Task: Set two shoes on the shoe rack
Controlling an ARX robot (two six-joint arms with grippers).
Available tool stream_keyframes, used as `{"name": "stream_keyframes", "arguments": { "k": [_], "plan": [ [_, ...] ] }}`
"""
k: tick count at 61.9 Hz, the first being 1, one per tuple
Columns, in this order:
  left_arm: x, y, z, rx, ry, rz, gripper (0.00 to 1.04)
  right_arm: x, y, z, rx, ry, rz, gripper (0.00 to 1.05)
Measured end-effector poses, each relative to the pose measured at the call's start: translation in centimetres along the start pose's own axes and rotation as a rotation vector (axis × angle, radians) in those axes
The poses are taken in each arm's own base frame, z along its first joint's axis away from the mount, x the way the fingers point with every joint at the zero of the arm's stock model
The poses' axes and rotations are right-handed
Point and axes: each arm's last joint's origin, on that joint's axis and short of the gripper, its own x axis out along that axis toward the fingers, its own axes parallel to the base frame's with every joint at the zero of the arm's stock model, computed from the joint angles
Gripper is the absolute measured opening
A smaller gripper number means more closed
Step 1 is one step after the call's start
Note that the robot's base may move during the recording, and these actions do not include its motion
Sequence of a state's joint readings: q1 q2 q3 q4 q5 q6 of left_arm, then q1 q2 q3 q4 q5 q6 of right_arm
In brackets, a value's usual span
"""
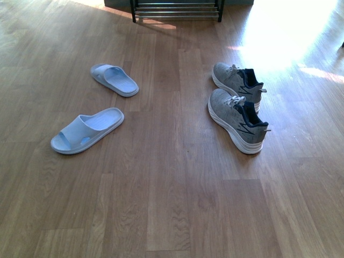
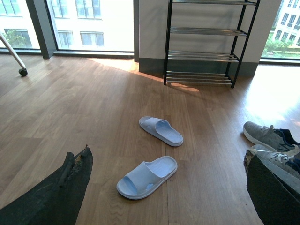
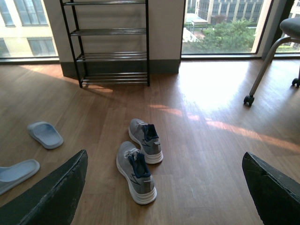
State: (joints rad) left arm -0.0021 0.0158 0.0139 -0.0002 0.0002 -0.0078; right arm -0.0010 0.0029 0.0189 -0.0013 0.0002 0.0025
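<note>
Lying on the wooden floor (image 1: 172,204), two pairs of shoes sit well apart from the shoe rack (image 1: 176,9).

In the front view the black rack with chrome bars stands at the far end against the wall, every visible tier bare. Off to the left lie the pale blue slides, the nearer slide (image 1: 87,130) angled away from the farther slide (image 1: 114,79). Off to the right the grey sneakers sit just beside each other, the nearer sneaker (image 1: 236,121) and the farther sneaker (image 1: 235,80) both with navy collars toward the right. A navy zigzag mark runs along each sneaker's side; it is too small to read as a brand. The left gripper (image 2: 167,153) has its dark fingers (image 2: 61,192) spread wide with nothing between them, and the right gripper (image 3: 164,154) likewise has its fingers (image 3: 51,197) wide apart and empty above the floor.
</note>
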Motion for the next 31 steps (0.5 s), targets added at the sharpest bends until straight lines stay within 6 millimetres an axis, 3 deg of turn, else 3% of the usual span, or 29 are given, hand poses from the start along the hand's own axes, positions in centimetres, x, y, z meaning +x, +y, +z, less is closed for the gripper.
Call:
{"name": "stream_keyframes", "arguments": {
  "k": [31],
  "plan": [
    [0.0,0.0,0.0,0.0,0.0,0.0,0.95,0.0,0.0,0.0,0.0,0.0,0.0,0.96]
  ]
}}
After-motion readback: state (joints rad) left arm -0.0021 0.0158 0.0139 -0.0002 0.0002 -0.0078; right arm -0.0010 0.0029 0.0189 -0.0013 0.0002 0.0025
